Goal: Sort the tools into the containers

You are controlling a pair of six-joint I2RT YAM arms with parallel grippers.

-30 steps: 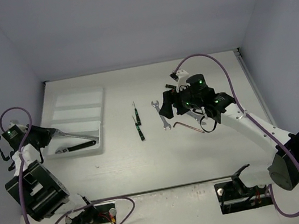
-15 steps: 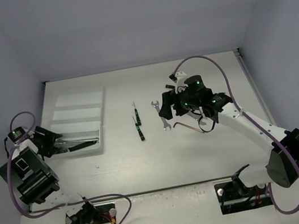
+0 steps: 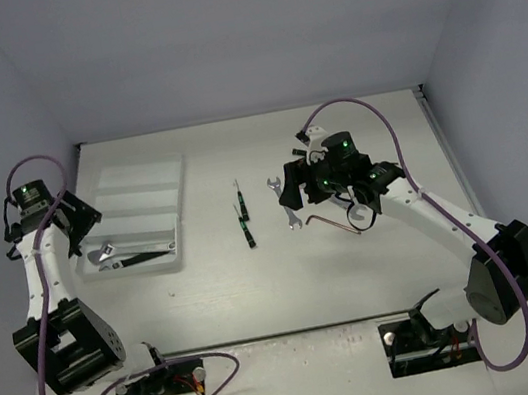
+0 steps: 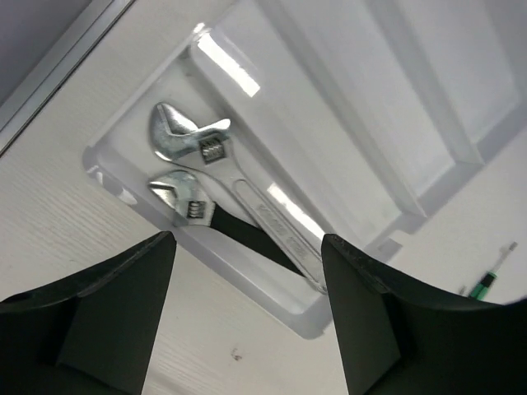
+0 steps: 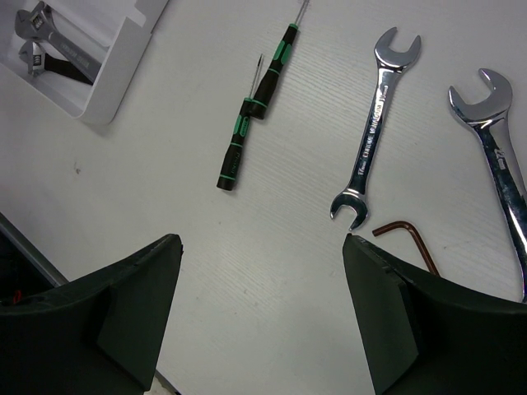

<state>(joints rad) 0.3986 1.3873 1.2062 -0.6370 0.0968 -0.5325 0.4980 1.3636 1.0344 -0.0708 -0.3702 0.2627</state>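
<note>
We note the left gripper [image 4: 247,247] hovering with its jaws apart and empty. Just beyond its fingertips, a silver adjustable wrench [image 4: 247,189] and a black-handled adjustable wrench [image 4: 235,233] lie side by side in the outermost compartment of the white tray [image 4: 387,123]. The right gripper [image 5: 259,245] is likewise spread and empty. Ahead of it, on the table [image 5: 165,164], lie two screwdrivers [image 5: 239,144], two silver wrenches [image 5: 370,123] and a hex key [image 5: 412,234].

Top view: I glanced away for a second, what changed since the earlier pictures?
The left gripper opened, releasing the silver adjustable wrench into the tray beside the black-handled wrench, then lifted away. The right gripper and the loose tools stayed put.
</note>
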